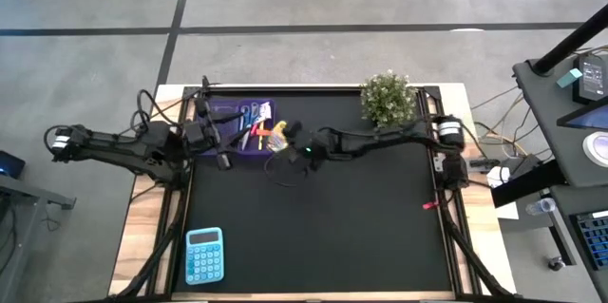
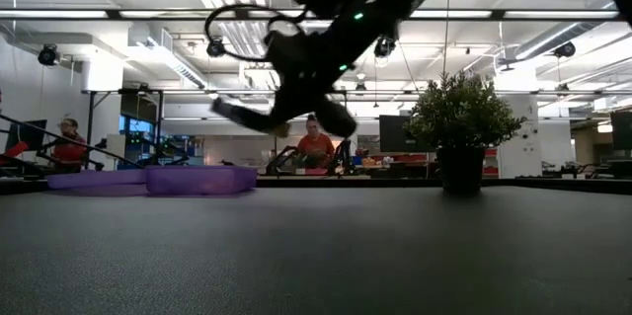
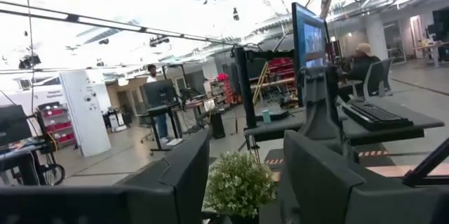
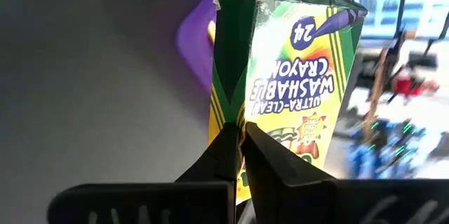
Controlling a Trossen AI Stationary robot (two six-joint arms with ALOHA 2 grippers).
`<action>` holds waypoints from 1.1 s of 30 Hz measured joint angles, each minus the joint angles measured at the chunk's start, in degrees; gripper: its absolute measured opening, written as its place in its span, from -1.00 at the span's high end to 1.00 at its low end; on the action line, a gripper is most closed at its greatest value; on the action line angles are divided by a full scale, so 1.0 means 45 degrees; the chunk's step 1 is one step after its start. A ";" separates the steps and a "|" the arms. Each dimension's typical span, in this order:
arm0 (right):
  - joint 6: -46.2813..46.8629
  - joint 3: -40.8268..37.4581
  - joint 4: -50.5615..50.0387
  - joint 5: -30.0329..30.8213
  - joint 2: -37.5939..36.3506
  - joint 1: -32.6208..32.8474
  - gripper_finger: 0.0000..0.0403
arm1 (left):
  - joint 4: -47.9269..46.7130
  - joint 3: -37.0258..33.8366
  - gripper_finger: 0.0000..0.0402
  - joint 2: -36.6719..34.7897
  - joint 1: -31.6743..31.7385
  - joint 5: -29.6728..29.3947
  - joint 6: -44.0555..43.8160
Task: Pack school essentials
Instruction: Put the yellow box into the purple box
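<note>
Potted plant [image 1: 389, 100], purple case [image 1: 231, 114], blue calculator [image 1: 204, 255] on black table [image 1: 361, 217].

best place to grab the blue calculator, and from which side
Grip the blue calculator across its two long edges, near the middle, coming straight down from above. It lies flat and alone at the table's near-left corner, keys up, so only its thin side edges offer purchase. The left gripper is the nearer; the right gripper holds the crayon box.
</note>
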 joint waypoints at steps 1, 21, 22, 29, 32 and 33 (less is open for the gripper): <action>-0.0696 0.0404 0.0023 -0.0184 0.0351 -0.0134 0.96 | -0.0078 0.0000 0.17 -0.0067 0.0000 -0.0003 -0.0003; -0.5006 0.6493 -0.0665 -0.0688 0.5246 -0.1549 0.96 | -0.0588 0.0000 0.17 -0.0351 0.0000 -0.0031 0.0087; -0.5324 0.6697 -0.0868 -0.0678 0.5345 -0.1568 0.96 | -0.0573 0.0000 0.17 -0.0371 0.0000 -0.0031 0.0204; -0.6182 0.7305 -0.1856 -0.0780 0.5625 -0.1601 0.96 | -0.0574 0.0000 0.17 -0.0343 0.0000 -0.0615 0.0844; -0.6182 0.7325 -0.1768 -0.0775 0.5521 -0.1651 0.96 | -0.0585 -0.0010 0.17 -0.0245 0.0000 -0.0657 0.1230; -0.6182 0.7325 -0.1763 -0.0775 0.5506 -0.1669 0.96 | -0.0582 -0.0010 0.17 -0.0199 0.0000 -0.0669 0.1287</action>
